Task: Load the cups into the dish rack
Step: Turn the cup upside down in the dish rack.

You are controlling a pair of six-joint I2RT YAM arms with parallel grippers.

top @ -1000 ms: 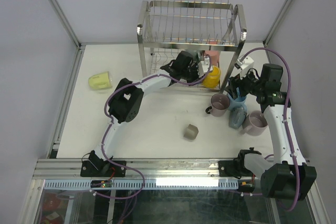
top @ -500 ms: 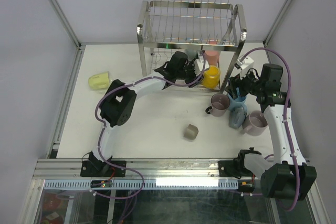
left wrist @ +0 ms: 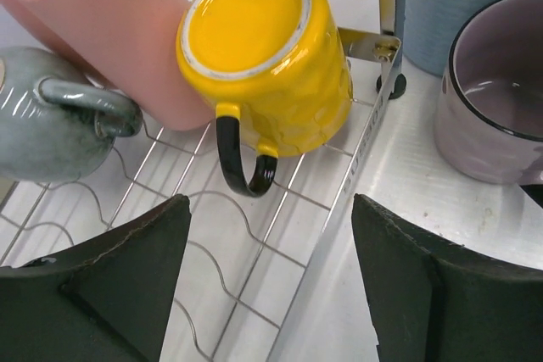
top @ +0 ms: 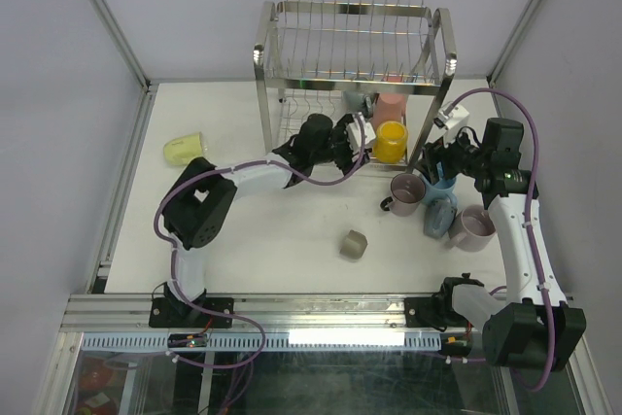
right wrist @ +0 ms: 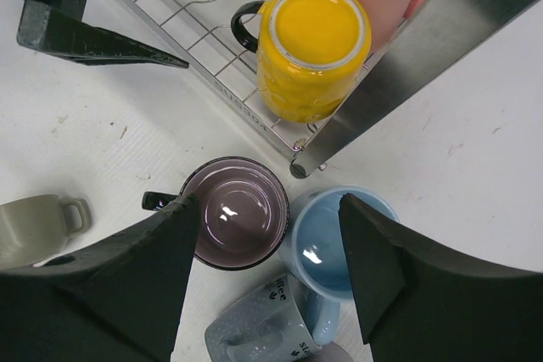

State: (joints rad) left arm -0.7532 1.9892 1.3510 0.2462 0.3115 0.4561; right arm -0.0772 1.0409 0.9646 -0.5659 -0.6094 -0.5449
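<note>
Left gripper (left wrist: 270,209) has let go of the yellow mug (left wrist: 263,48): jaws spread, empty, and pulled back from it versus a second ago. The mug sits upside-down on the lower tier of the dish rack (top: 264,55), touching the pink mug (left wrist: 110,40), handle toward the gripper. Counts as loaded. Right gripper (right wrist: 267,205) is open, holding nothing, and hovers over the mauve mug (right wrist: 236,222) and blue mug (right wrist: 327,243). Pale yellow mug (top: 184,150) and beige mug (top: 353,244) are still on the worktop (top: 272,230).

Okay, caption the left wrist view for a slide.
Open left end effector facing a bottom-up yellow mug on the dish rack wire shelf, beside a pink mug.
</note>
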